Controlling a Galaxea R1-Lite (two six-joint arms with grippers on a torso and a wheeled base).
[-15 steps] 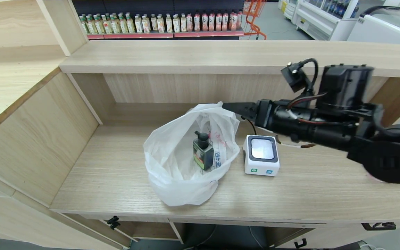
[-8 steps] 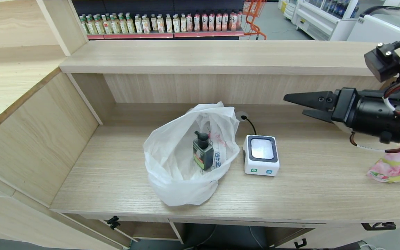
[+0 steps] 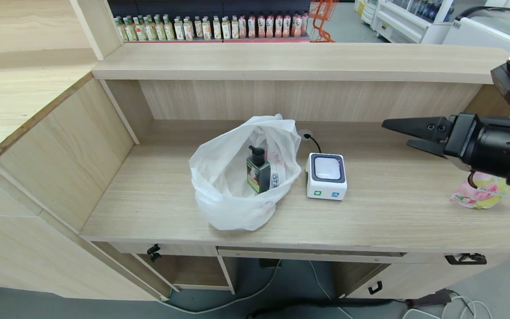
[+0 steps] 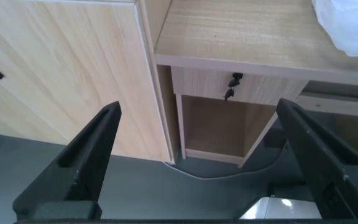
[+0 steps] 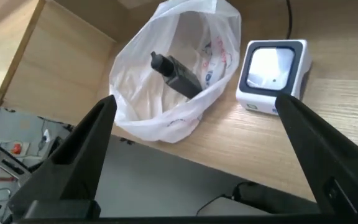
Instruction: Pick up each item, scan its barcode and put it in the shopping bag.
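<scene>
The white shopping bag (image 3: 233, 186) stands open in the middle of the wooden counter (image 3: 392, 212), with a dark green pump bottle (image 3: 258, 170) upright inside. Just to its right sits the white barcode scanner (image 3: 326, 175). At the counter's right end lies a pink pouch (image 3: 478, 197), partly hidden behind my right arm. My right gripper (image 3: 396, 133) hangs open and empty above the counter, right of the scanner, pointing toward the bag. Its wrist view looks past the gripper (image 5: 196, 106) at the bag (image 5: 135, 99), bottle (image 5: 179, 71) and scanner (image 5: 269, 74). My left gripper (image 4: 199, 109) is open and empty, low beside the counter's front.
A raised ledge (image 3: 281, 62) runs along the counter's back and a slanted side panel (image 3: 64, 141) closes its left. The scanner's cable (image 3: 312, 141) goes to a hole just behind it. Below the front edge are a drawer (image 4: 235, 84) and an open compartment.
My right gripper drew back from over the bag to the right, uncovering the pink pouch. The head camera has also shifted, so the whole scene sits differently.
</scene>
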